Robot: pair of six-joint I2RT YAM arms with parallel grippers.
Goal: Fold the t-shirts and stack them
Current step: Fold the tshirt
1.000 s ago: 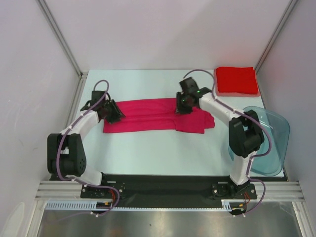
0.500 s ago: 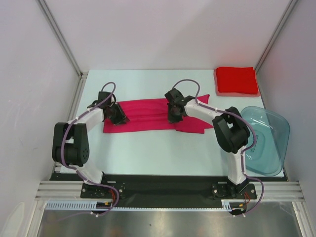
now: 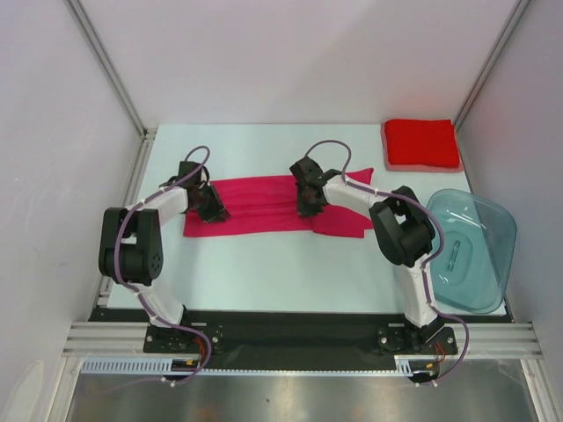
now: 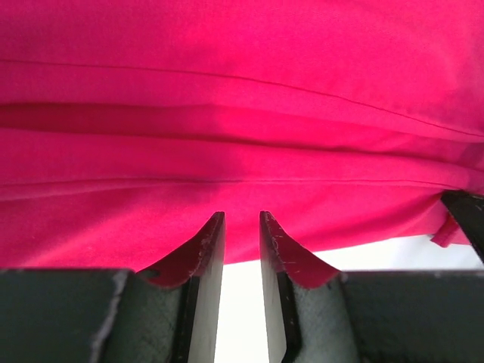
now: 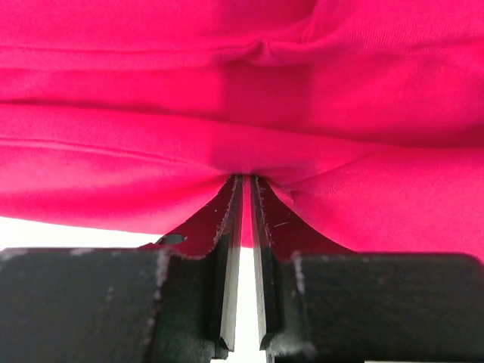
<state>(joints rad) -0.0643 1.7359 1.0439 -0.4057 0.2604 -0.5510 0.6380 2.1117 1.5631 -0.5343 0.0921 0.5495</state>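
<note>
magenta t-shirt (image 3: 260,204) lies between left hand (image 4: 242,221) and pinching right hand (image 5: 246,181).

Left gripper (image 3: 209,204) at the left end, right gripper (image 3: 306,200) near the middle of a magenta-pink t-shirt (image 3: 259,207) stretched across the table (image 3: 264,268) — a folded red t-shirt (image 3: 420,143) lies at the far-right corner.
</note>
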